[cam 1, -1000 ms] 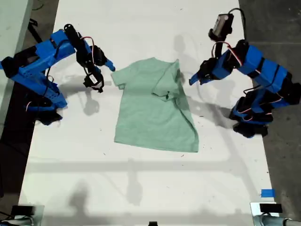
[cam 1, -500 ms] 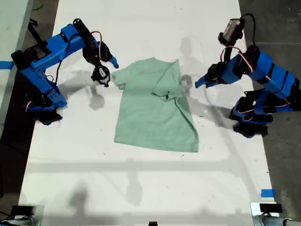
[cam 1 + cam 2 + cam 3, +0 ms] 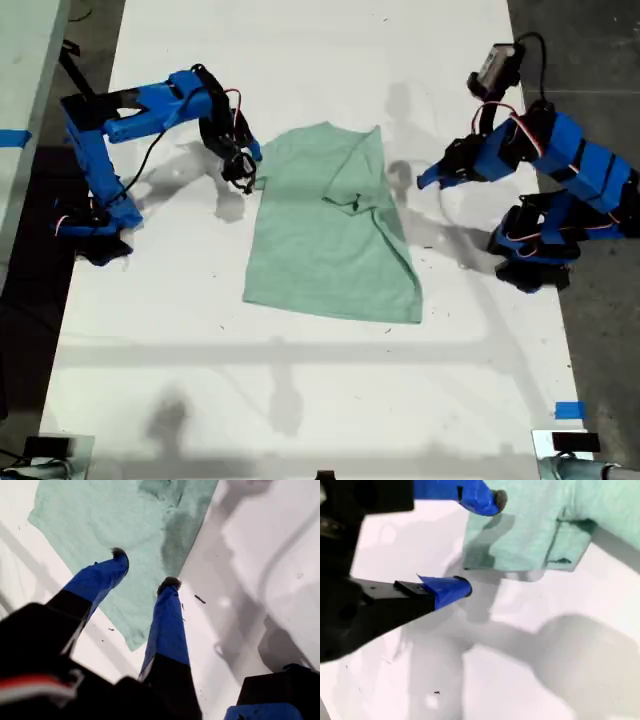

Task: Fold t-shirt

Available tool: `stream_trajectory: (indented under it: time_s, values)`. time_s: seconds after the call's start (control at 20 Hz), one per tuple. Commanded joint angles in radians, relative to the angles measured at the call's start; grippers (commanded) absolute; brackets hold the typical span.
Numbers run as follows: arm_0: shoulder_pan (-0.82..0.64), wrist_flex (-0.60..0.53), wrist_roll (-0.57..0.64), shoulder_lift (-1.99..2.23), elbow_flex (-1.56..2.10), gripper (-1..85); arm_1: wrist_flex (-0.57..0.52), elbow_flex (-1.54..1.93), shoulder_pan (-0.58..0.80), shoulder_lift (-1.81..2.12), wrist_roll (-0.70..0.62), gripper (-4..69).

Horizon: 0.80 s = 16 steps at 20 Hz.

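Shirt [image 3: 330, 225]: one side folded in. My second gripper [image 3: 475, 542], jaws apart, at sleeve [image 3: 540, 535]: go low, pinch hem. My first gripper [image 3: 145, 570] open, idle.

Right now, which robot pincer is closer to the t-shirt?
My second pincer, at the exterior view's left: its tips are at the t-shirt's flat sleeve. My first pincer, at that view's right, is apart from the cloth.
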Motion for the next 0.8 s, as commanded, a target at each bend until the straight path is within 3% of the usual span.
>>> stream_trajectory:
  time_s: [0.0,0.15,0.25,0.55,0.75]
  values:
    - [-0.034,-0.017,-0.040,-0.064,-0.072,21.6,-0.026,0.008,-0.017,0.064,0.020,17.6]
    - [-0.051,0.011,-0.064,-0.080,-0.103,4.3,-0.026,0.046,-0.015,0.130,0.028,17.9]
    - [-0.071,0.008,-0.064,-0.038,-0.098,0.1,-0.031,0.060,-0.015,0.144,0.028,18.0]
    - [-0.183,0.104,-0.021,0.166,-0.061,0.1,-0.032,0.081,-0.011,0.170,0.021,18.3]
    - [-0.184,0.091,-0.012,0.261,-0.032,0.0,-0.032,0.107,-0.014,0.192,0.028,18.3]
